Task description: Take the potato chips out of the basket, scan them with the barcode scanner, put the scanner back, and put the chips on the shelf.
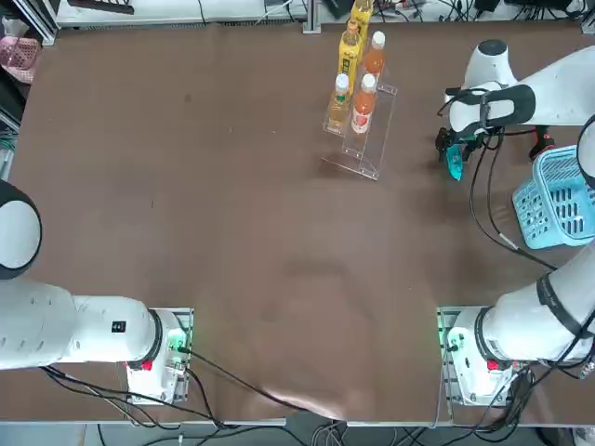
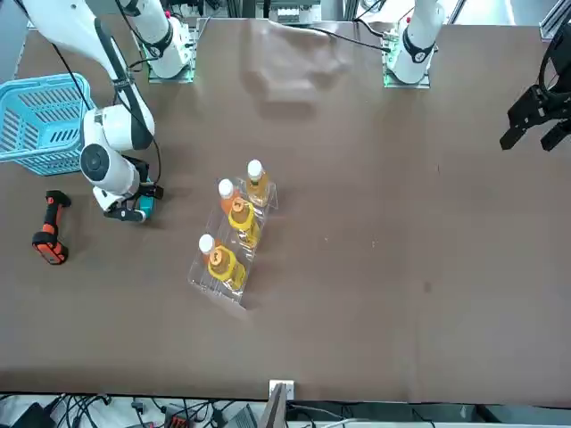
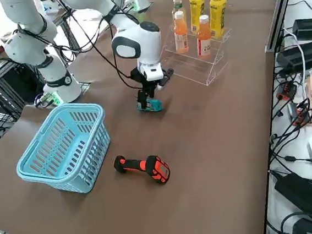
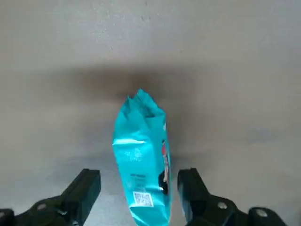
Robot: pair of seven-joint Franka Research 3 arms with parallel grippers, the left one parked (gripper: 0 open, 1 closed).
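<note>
The right gripper [image 4: 136, 197] hangs low over the table [image 1: 232, 232], jaws apart on either side of the potato chips [image 4: 141, 155] lying between basket [image 3: 65, 148] and shelf [image 3: 195, 63], the barcode scanner [image 3: 144, 169] beside the basket.

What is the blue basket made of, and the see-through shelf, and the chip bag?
The basket looks like light blue moulded plastic: its sides are a stiff lattice of holes. The shelf seems clear hard acrylic, since the table shows through its steps. The chip bag looks like thin shiny foil or plastic film, crinkled and glinting, with a crimped end.
</note>
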